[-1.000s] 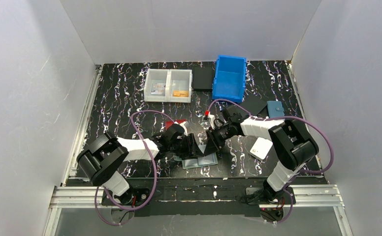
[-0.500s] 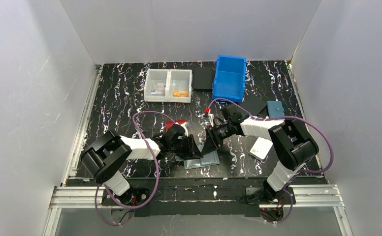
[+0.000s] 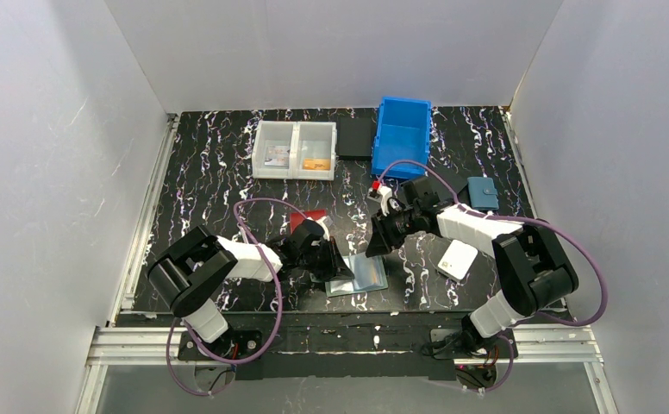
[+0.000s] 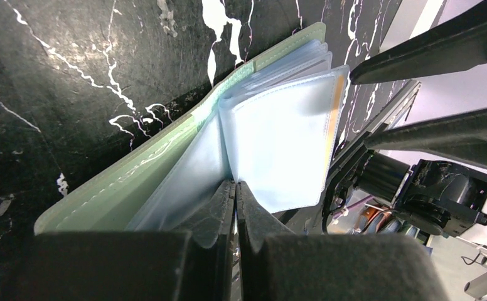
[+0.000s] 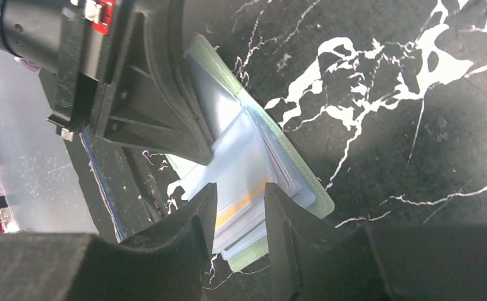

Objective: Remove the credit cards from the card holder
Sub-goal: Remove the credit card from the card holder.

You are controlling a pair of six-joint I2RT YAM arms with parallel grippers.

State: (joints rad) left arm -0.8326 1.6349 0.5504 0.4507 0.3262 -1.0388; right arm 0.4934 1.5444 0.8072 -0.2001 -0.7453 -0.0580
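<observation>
The sage-green card holder (image 3: 359,278) lies open on the table near the front edge, its clear inner sleeves (image 4: 278,144) fanned up. My left gripper (image 4: 235,185) is shut on the edge of one clear sleeve, lifting it off the green cover (image 4: 134,182). An orange credit card (image 5: 244,204) shows as a stripe inside a sleeve, also seen as the orange card edge (image 4: 334,116). My right gripper (image 5: 241,191) hangs open just above that sleeve's edge, its fingers on either side of the orange stripe, holding nothing. Other cards in the holder are hidden.
A white two-part bin (image 3: 294,149) with cards in it, a black pad (image 3: 355,136) and a blue bin (image 3: 402,136) stand at the back. A red wallet (image 3: 308,217) lies behind the left gripper. A white wallet (image 3: 458,259) and a blue wallet (image 3: 483,192) lie at the right.
My left gripper has closed on a clear sleeve of the holder. The right arm has swung right and its gripper has drawn back a little, leaving more of the holder showing.
</observation>
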